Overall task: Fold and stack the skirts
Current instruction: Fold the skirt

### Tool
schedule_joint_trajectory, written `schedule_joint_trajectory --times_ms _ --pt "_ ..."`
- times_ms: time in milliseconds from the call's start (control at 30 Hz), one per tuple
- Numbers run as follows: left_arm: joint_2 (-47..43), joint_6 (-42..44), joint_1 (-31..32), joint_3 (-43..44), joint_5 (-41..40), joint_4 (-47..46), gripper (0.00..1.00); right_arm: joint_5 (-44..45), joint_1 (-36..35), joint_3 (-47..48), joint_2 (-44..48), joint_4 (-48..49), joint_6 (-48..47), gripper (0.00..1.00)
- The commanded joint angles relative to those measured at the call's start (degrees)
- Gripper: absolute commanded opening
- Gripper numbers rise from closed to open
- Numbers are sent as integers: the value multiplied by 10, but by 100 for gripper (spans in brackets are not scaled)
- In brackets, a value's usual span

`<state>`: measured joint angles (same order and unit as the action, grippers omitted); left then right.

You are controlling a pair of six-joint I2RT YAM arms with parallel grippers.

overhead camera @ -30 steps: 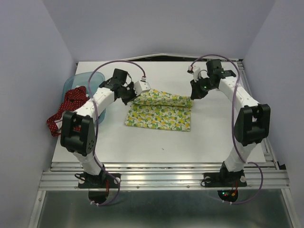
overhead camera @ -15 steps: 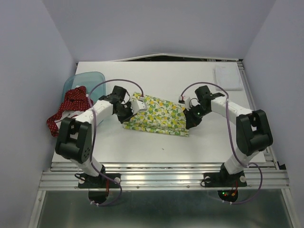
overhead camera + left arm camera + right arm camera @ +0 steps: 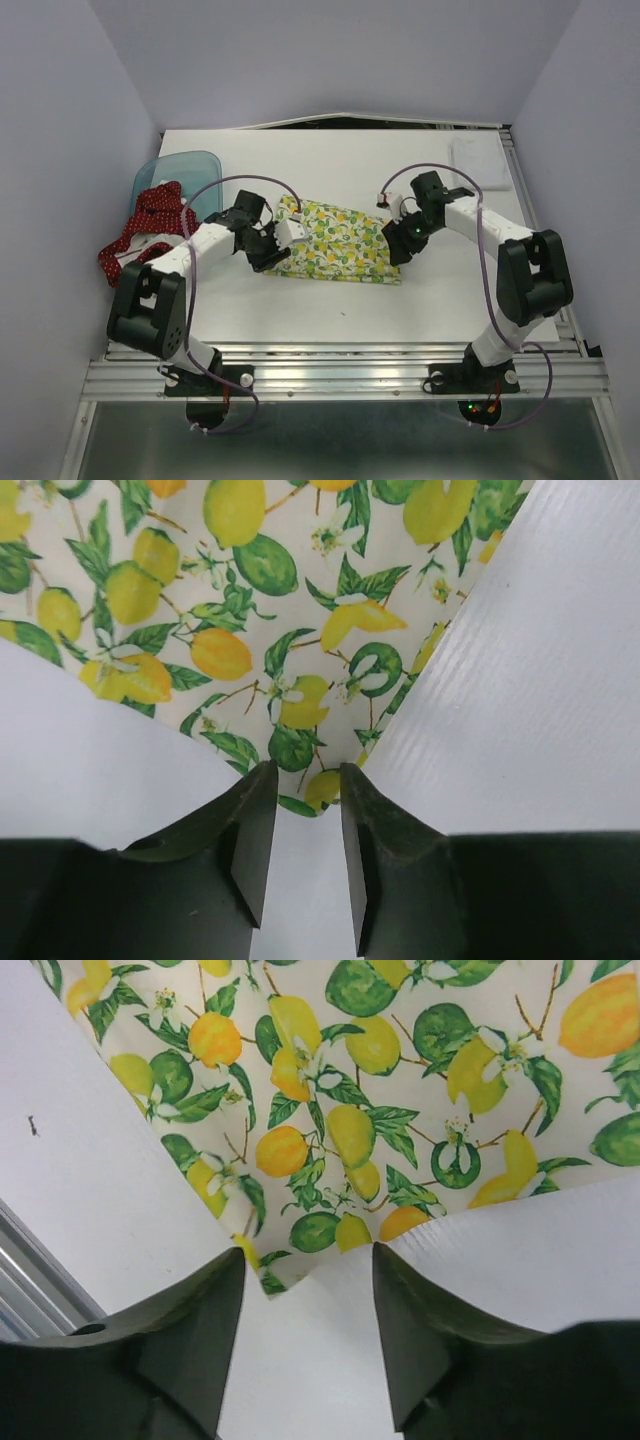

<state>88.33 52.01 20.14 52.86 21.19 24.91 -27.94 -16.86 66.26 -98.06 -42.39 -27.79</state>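
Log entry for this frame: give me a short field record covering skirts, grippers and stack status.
lemon skirt: folded, flat on the table
red skirt: crumpled, draped over the blue bin rim
left gripper: open, tips at a left-side corner of the lemon skirt
right gripper: open, tips at a right-side corner
stack: not yet begun

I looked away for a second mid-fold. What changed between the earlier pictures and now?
Both arms drew back toward the near side, carrying the far edge of the lemon skirt over itself into a narrower fold. The left tool and right tool now sit open at its corners and seem to have let go. The red skirt and blue bin stayed put.
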Motion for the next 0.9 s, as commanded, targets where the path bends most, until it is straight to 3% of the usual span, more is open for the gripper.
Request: schedule_joint_trajectory --times_ms 0,133,300,433,633,867 --pt "-83 14 -2 25 33 55 58 -20 4 45 62 -54 -12 62" --pt "-134 9 -2 57 62 92 61 -59 4 78 102 -88 1 62" --pt "-132 -50 -2 55 57 41 56 -59 4 100 72 -68 27 49" --pt "-71 -129 -1 51 37 -16 48 -36 4 99 3 -32 37 43" --pt "12 -230 1 53 11 -74 43 15 4 121 -91 26 51 40" --pt "118 -312 1 77 5 -88 35 70 4 39 -96 44 37 36"
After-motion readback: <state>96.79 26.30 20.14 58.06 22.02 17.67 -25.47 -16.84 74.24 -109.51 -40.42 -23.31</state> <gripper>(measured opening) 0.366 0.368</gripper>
